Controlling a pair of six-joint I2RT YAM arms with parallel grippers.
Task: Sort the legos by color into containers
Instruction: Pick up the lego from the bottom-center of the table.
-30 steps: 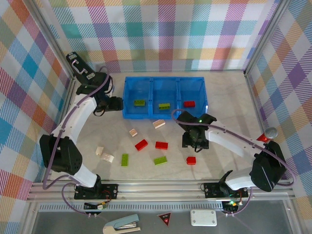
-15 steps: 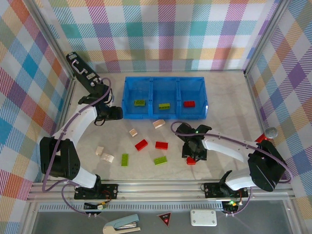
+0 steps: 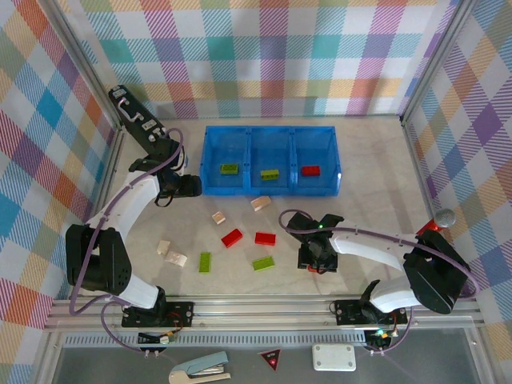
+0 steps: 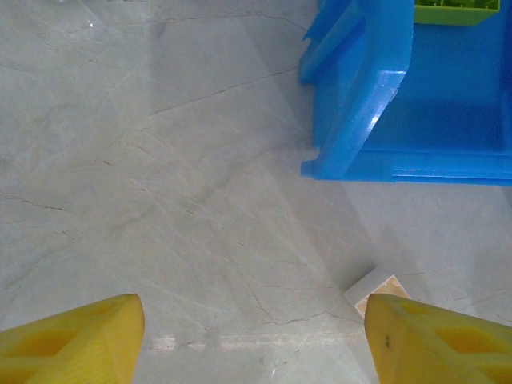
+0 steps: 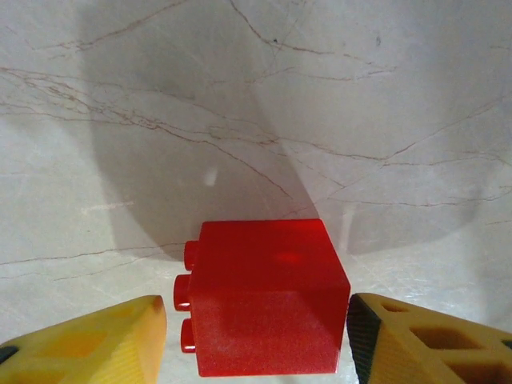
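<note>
A red lego brick (image 5: 268, 296) is sitting on the marble-look table (image 5: 384, 96), toward 5 o'clock of the floor in the top view. In the wrist view its studs are pointing to 9 o'clock. The right gripper (image 5: 256, 314) is straddling it with its yellow jaws not yet clenched. The one at 3 o'clock looks to be touching the brick's side, while the one at 9 o'clock is standing a sliver off the studs.

A sound grasp here likely means squeezing squarely and low, then lifting only once both sides bite, so the brick does not twist.

Its matching slot is the right-hand compartment (image 3: 322, 154) of the blue tray (image 3: 272, 130), at 12 o'clock of the gripper and already holding a red brick (image 3: 310, 170). The left gripper (image 4: 254, 320) is hovering released and empty off the tray's 9 o'clock end, near a cream brick (image 4: 376, 286).
</note>
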